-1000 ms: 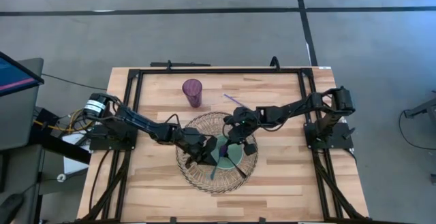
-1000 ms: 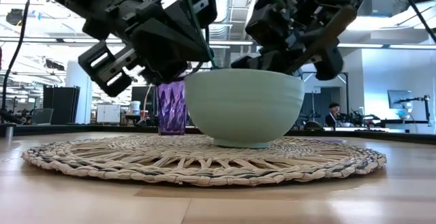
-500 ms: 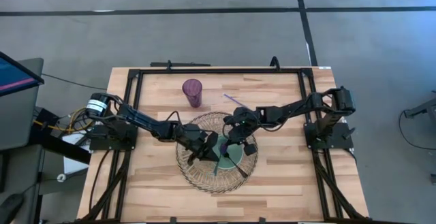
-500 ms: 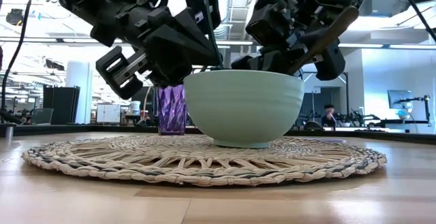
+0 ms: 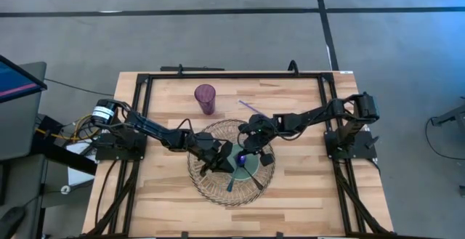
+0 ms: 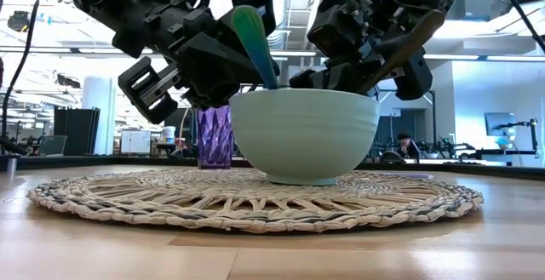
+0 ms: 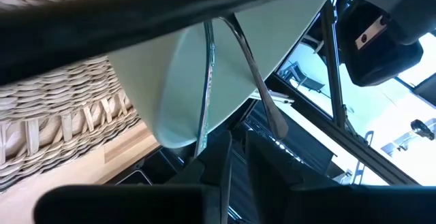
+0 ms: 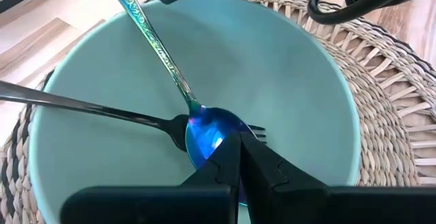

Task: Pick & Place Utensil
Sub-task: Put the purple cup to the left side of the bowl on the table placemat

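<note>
The iridescent spoon [image 8: 208, 135] sits with its blue head down in the bottom of the pale green bowl [image 8: 300, 101], its patterned handle leaning up over the rim toward my left gripper [image 5: 216, 159]. A dark fork [image 8: 102, 109] lies in there too, its tines tucked just beside the spoon's head. I'd judge the spoon light, rigid and slick, a thin metal stem that could twist between pads, so the embossed mid-handle looks like the best place to pinch, away from the polished head.

In the low view the handle rises close against my left gripper above the bowl rim; whether those fingers are clamped on it I can't tell. My right gripper [image 8: 240, 157] hovers over the bowl with its fingers pressed together, holding nothing.

The bowl rests on a round woven mat [image 5: 207, 184], and a purple cup [image 5: 205, 98] stands well apart on the wooden table [image 5: 298, 195].

No brand, label or readable writing anywhere.
</note>
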You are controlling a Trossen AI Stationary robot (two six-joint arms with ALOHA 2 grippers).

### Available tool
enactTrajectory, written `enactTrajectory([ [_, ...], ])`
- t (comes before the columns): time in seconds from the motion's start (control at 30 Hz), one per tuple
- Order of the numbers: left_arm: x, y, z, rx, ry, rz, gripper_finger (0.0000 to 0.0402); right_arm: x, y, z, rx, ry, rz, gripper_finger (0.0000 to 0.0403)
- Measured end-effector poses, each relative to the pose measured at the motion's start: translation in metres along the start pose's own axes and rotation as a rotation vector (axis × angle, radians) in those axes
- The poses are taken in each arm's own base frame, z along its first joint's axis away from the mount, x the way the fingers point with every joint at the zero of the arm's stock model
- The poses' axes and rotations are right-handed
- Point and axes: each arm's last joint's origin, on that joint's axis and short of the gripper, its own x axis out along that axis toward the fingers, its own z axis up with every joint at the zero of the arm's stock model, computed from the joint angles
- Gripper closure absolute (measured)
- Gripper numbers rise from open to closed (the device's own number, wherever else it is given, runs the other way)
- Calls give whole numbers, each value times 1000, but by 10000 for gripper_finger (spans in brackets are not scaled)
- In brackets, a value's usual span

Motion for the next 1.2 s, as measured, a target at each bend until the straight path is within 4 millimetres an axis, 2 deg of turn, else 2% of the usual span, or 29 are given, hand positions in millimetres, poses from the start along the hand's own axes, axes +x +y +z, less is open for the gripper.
enactTrajectory([
  [0.23, 0, 0, 0, 78, 1, -3, 355, 0, 0, 0, 0, 0, 0, 402],
  [0.63, -2, -14, -7, 542, 19, -152, 355, -3, -1, 3, 20, -13, -11, 402],
  [0.87, -4, -17, -4, 676, 4, -159, 355, -18, 1, 15, 36, -46, -25, 402],
  [1.03, -21, -34, -5, 809, -8, -224, 355, -40, 5, 27, -3, -66, -56, 402],
  [1.2, -57, -66, -9, 1020, -109, -360, 355, -71, 8, 38, -78, -22, -239, 402],
])
